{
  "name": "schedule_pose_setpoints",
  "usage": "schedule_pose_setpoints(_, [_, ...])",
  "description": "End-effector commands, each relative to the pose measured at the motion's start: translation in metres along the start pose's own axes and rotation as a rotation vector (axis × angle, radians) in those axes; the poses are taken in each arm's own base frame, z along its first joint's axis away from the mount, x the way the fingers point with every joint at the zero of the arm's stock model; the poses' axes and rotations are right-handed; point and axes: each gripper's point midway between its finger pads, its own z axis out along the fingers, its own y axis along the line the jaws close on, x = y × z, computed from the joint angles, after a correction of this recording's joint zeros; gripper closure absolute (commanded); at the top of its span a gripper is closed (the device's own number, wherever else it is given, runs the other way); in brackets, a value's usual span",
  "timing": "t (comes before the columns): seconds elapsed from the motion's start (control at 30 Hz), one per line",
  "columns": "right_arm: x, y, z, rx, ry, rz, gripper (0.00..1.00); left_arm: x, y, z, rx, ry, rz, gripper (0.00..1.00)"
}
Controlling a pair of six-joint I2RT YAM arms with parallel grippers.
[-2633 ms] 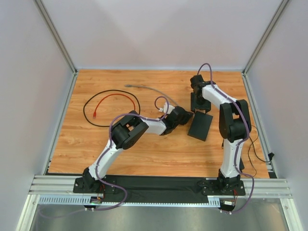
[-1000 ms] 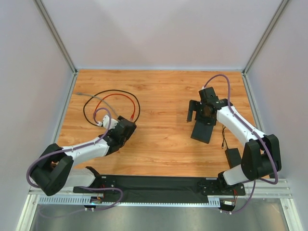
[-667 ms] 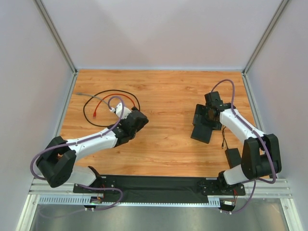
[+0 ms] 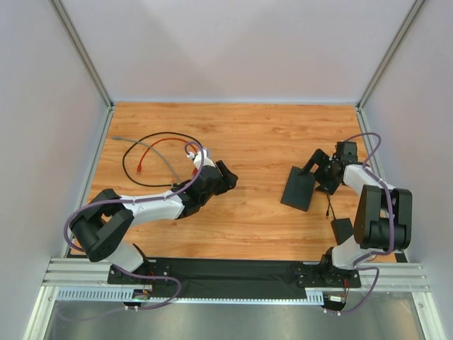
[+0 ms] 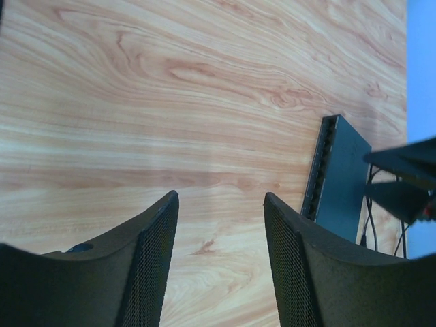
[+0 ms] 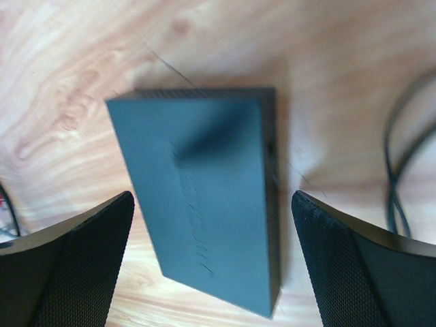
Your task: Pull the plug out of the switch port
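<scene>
**Switch lies at centre right, both claws released**

The wooden tabletop (image 4: 248, 127) fills the middle of the top view. The left arm (image 4: 141, 209) stretches from the lower left toward the centre, low over the wood. The right arm (image 4: 371, 212) folds at the right edge and reaches leftward.

The switch (image 4: 297, 188) lies flat on the tabletop at centre right, its long side tilted. In the left wrist view it (image 5: 344, 174) sits at the right, with its row of ports (image 5: 319, 167) facing the camera.

The right claw (image 4: 320, 170) is just to the upper right of the switch. In its wrist view the claw (image 6: 211, 197) is spread wider than the switch (image 6: 204, 225), gripping nothing.

The left claw (image 4: 225, 177) is released too, with bare wood between its fingers (image 5: 157, 231), well apart from the switch.

At upper left lie a black cable loop (image 4: 124, 168), a red cable (image 4: 159, 142) and a grey cable (image 4: 152, 150), far from the switch.

A small brick (image 4: 343, 230) sits at lower right, below the switch, on a thin cord (image 4: 328, 205).
</scene>
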Motion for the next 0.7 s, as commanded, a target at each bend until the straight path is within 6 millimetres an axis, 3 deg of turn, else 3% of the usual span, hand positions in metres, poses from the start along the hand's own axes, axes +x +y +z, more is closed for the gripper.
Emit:
schedule_pose_setpoints(0.0, [-0.034, 0.034, 0.012, -0.132, -0.039, -0.007, 0.00, -0.015, -0.028, -0.005, 0.128, -0.047, 0.041, 0.39])
schedule_pose_setpoints(0.13, [-0.049, 0.062, 0.024, -0.192, -0.018, -0.058, 0.00, -0.015, -0.030, -0.005, 0.145, -0.049, 0.040, 0.38])
schedule_pose_setpoints(0.2, [-0.051, 0.095, 0.031, -0.241, 0.009, -0.140, 0.00, -0.014, -0.031, -0.004, 0.150, -0.049, 0.038, 0.38])
schedule_pose_setpoints(0.27, [-0.041, 0.120, 0.033, -0.285, 0.084, -0.177, 0.00, -0.015, -0.031, -0.004, 0.150, -0.052, 0.035, 0.38])
schedule_pose_setpoints(0.3, [-0.010, 0.142, 0.045, -0.300, 0.163, -0.255, 0.00, -0.016, -0.032, -0.005, 0.152, -0.056, 0.031, 0.38])
schedule_pose_setpoints(0.33, [-0.012, 0.165, 0.039, -0.320, 0.171, -0.297, 0.00, -0.017, -0.030, -0.006, 0.147, -0.063, 0.031, 0.38])
schedule_pose_setpoints(0.4, [0.014, 0.193, 0.043, -0.333, 0.219, -0.375, 0.00, -0.024, -0.032, -0.011, 0.158, -0.086, 0.025, 0.38])
schedule_pose_setpoints(0.43, [0.012, 0.204, 0.038, -0.333, 0.216, -0.388, 0.00, -0.025, -0.027, -0.013, 0.147, -0.100, 0.026, 0.38])
schedule_pose_setpoints(0.53, [0.003, 0.209, 0.033, -0.284, 0.169, -0.406, 0.00, -0.032, -0.022, -0.019, 0.127, -0.127, 0.044, 0.38])
schedule_pose_setpoints(0.67, [-0.020, 0.187, 0.009, -0.131, 0.043, -0.473, 0.00, -0.039, -0.019, -0.024, 0.108, -0.146, 0.060, 0.37])
